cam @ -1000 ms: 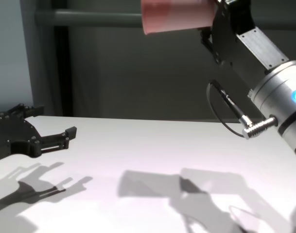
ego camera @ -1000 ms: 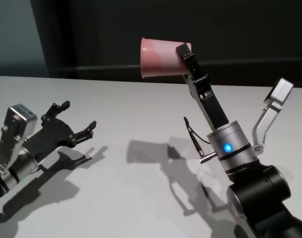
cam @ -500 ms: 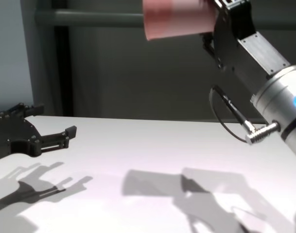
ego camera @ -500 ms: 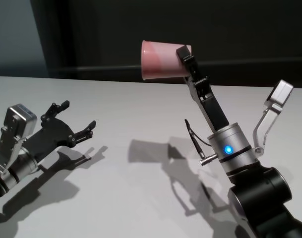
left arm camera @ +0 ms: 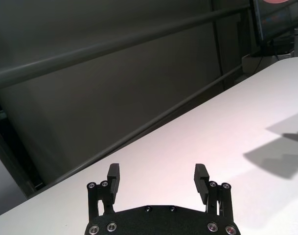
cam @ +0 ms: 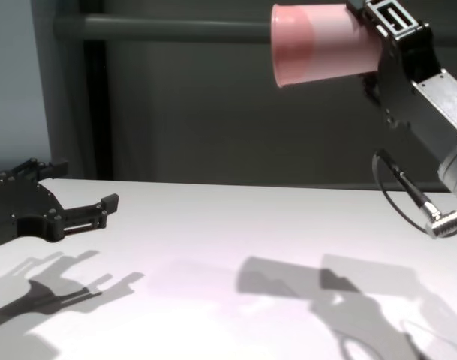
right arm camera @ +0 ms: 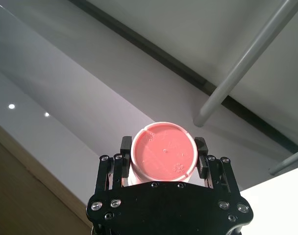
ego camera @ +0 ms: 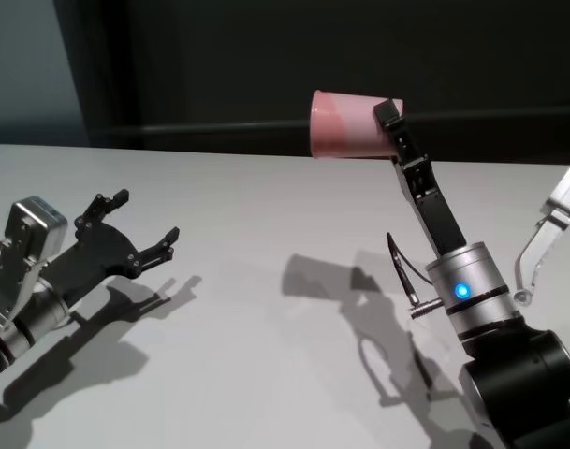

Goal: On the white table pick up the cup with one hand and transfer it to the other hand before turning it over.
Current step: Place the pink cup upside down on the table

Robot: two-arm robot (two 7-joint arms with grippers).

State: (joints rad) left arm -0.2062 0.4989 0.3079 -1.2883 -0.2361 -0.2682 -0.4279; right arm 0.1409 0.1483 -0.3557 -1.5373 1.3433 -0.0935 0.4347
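Salmon-pink cup (ego camera: 348,126) held sideways high above white table (ego camera: 266,374): long axis approx. horizontal, rim toward left gripper (ego camera: 127,229) (spread, empty, low over table); right gripper (ego camera: 389,112) pinches base end.

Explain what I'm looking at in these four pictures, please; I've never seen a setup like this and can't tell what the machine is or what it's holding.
This is a two-armed robot seen through its own cameras. One picture looks down from its head, one from its chest, and one sits on each wrist.

The right gripper, on the round arm with the blue light, is raised above the white table and shut on the cup, a salmon-pink tumbler lying on its side, rim towards the robot's left. The right wrist camera looks straight at its flat base.

The left gripper rests low over the table on the robot's left, open and holding nothing; its wrist camera shows the two fingertips apart.

Nothing else shows on the table.
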